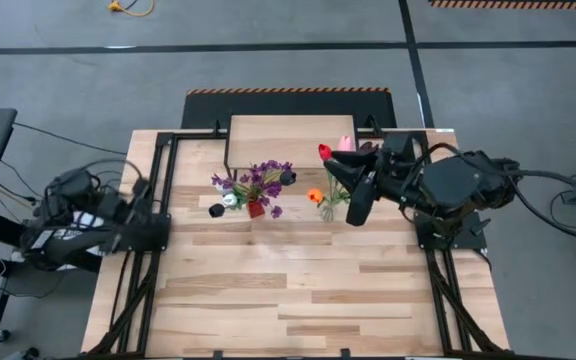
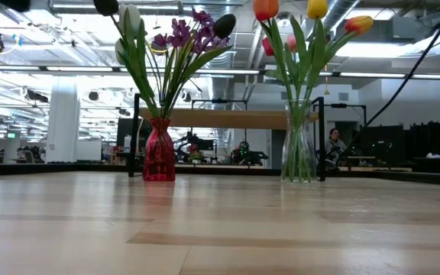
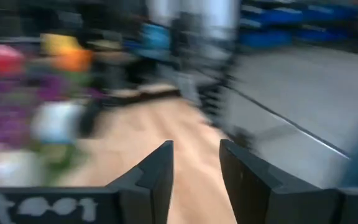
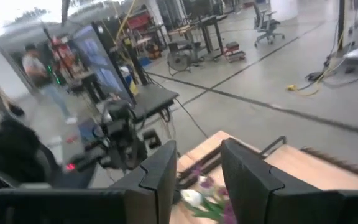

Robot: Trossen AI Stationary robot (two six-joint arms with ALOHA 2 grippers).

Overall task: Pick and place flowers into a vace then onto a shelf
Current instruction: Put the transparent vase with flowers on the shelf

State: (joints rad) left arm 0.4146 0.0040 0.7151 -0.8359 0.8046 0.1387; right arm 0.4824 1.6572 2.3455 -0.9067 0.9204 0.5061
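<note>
Two vases stand on the tabletop, just near of the shelf (image 1: 273, 140), which shows behind them in the low view too (image 2: 228, 118). The red vase (image 2: 159, 156) holds a purple sprig with white and black tulips (image 1: 258, 185). The glass vase (image 2: 299, 149) holds orange, yellow, red and pink tulips (image 2: 312, 30). My right gripper (image 4: 197, 180) hangs high over the glass vase (image 1: 328, 205), pointing toward the table's left, open and empty. My left gripper (image 3: 196, 177) is drawn back at the table's left edge (image 1: 146, 212), open and empty.
The near half of the plank table (image 1: 288, 300) is bare wood. Black frame rails (image 1: 153, 260) run along both sides. Beyond the table's left edge, in the right wrist view, a person (image 4: 39, 71) stands among desks.
</note>
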